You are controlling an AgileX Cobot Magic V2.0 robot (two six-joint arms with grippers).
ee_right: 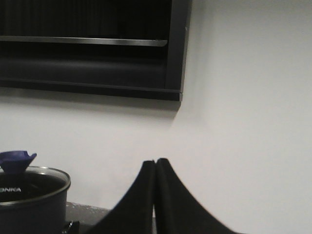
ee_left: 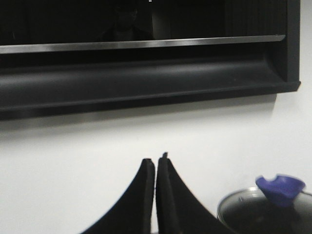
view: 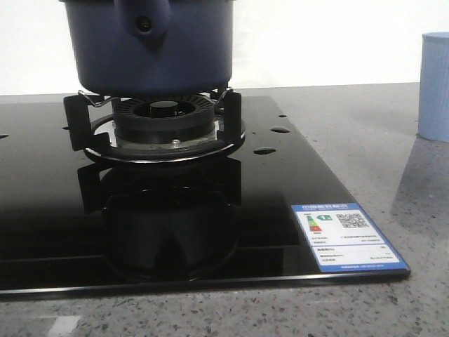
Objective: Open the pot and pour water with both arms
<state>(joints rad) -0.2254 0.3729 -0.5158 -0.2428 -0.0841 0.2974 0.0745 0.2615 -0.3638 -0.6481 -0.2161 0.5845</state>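
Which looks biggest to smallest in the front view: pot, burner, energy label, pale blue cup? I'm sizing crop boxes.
1. pot, cropped at the top
2. burner
3. energy label
4. pale blue cup, cut off at the frame edge, so unsure

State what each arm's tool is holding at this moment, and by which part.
Nothing is held. The left tool and the right tool are both shut on nothing, away from the pot, whose lid is on.

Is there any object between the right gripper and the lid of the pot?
Nothing visible. In the right wrist view, the right gripper, jaws shut, has only white wall between it and the lid on the pot.
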